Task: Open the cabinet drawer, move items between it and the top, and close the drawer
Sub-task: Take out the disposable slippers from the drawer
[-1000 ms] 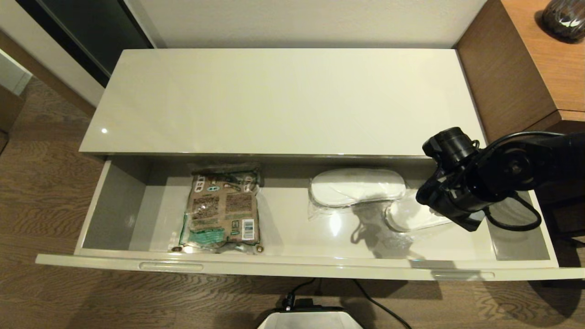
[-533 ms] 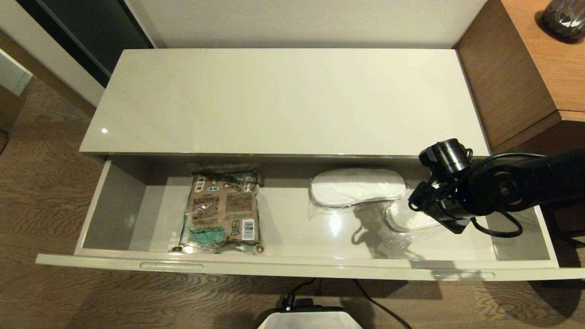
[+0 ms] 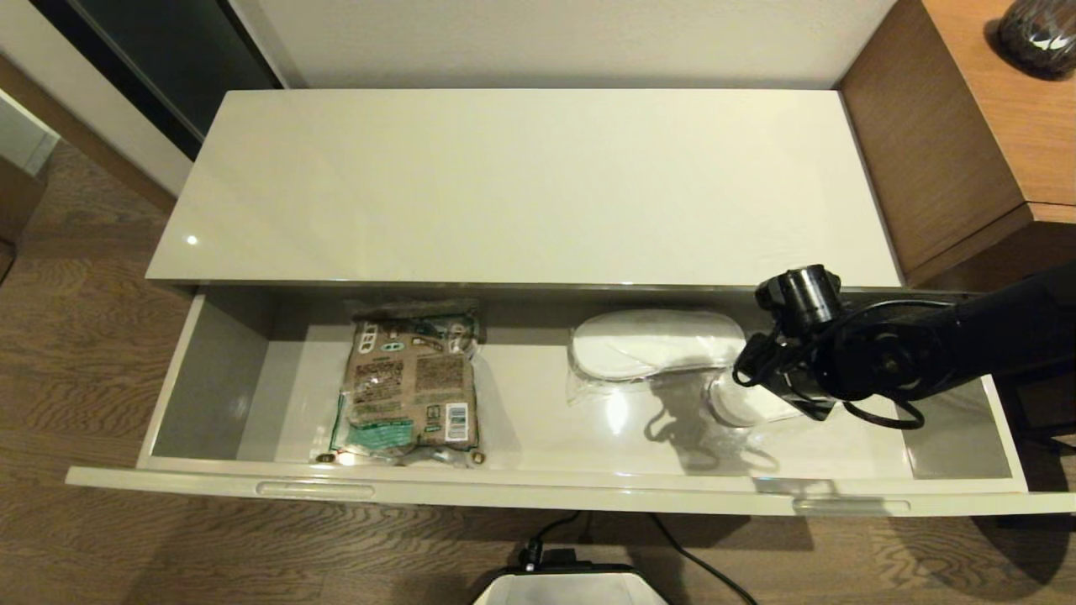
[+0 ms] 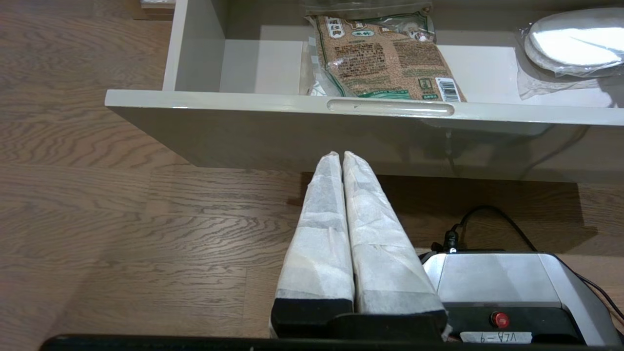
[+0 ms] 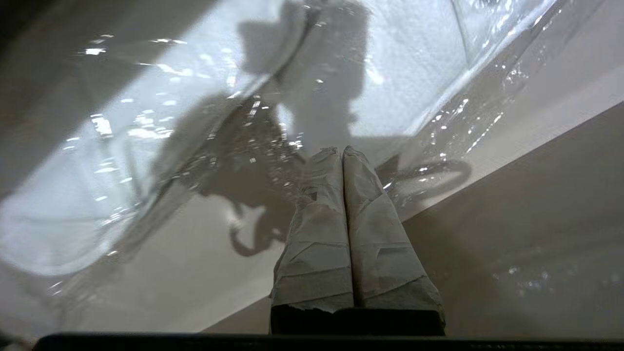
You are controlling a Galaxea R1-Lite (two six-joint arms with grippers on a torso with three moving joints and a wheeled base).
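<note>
Below the drawer (image 4: pixel 312 105) front, the left gripper (image 4: pixel 341 155) hangs parked, fingers pressed together on nothing. Inside the pulled-out drawer, at its left, lies the flat printed pouch (image 3: pixel 409 382); further right the wrapped white slippers (image 3: pixel 656 344) lie, soft under crinkly, glossy plastic. Over their right end hovers the right gripper (image 5: pixel 341 151), fingers closed and empty. That slick film could slide or tear when pinched. The glossy top (image 3: pixel 521 185) lies bare.

- The right arm reaches in from the right, and its claw (image 5: pixel 342 152) has both fingers pressed together.
- The left claw (image 4: pixel 341 156) is also closed, low and parked.
</note>
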